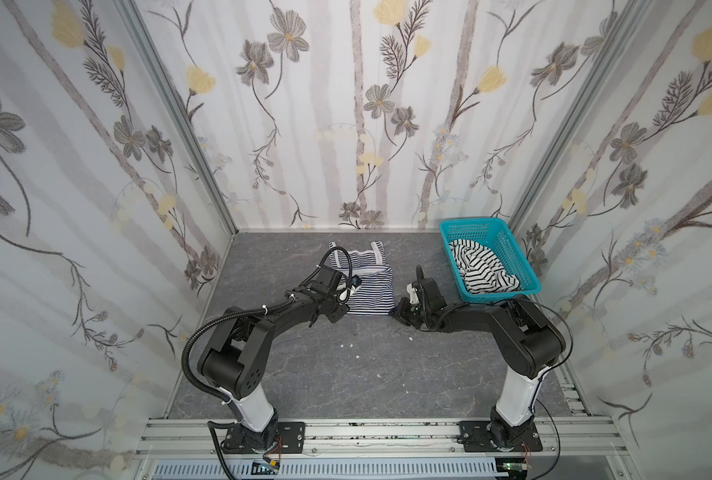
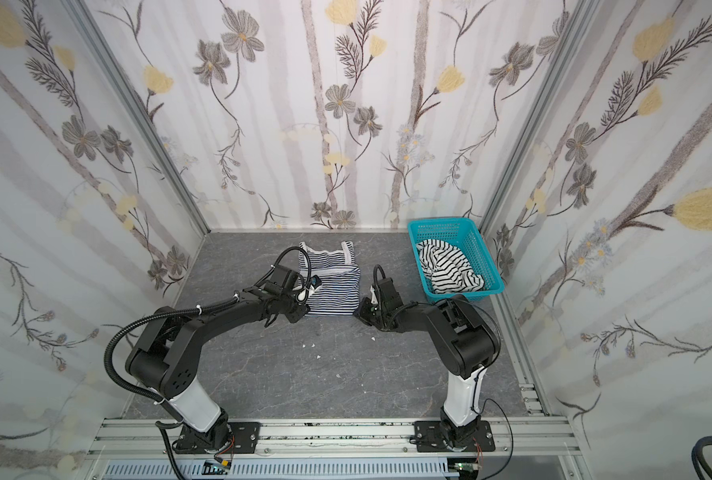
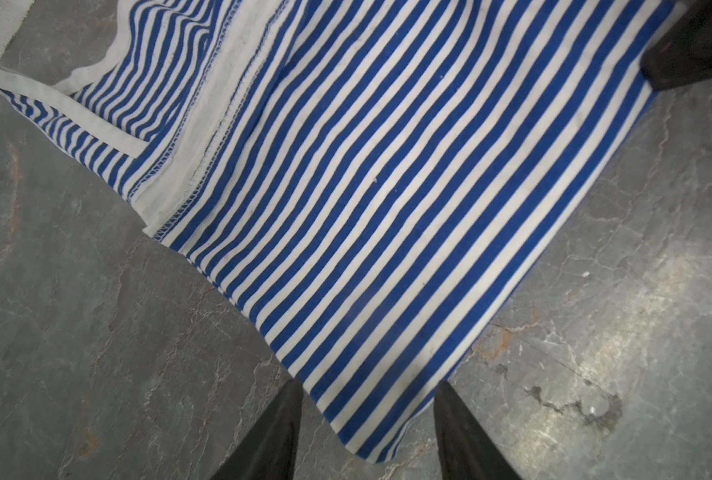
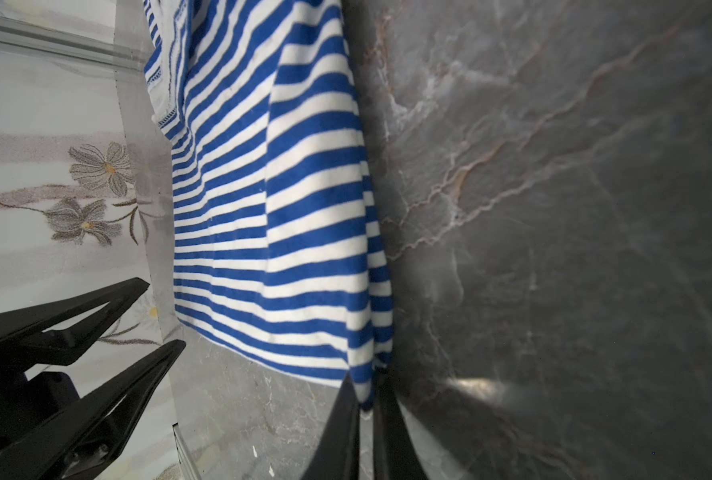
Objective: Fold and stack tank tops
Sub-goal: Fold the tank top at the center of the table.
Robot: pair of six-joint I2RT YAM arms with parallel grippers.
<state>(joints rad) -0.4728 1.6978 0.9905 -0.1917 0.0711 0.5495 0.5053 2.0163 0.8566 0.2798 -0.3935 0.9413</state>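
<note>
Right wrist view shows the right gripper (image 4: 364, 395) pinched shut on a near corner of the navy-and-white tank top (image 4: 283, 208). Left wrist view has the left gripper (image 3: 369, 384) with its fingers apart, straddling the other near corner without clamping it. In both top views this top lies flat on the grey table (image 1: 367, 374), its hem band doubled back across the middle and its straps toward the back wall. I judge it part-folded, with at least one more fold to come. Farther back, the black-striped tank top (image 1: 481, 266) sits crumpled in the teal basket (image 1: 466, 226), not yet folded. Nothing is stacked.
</note>
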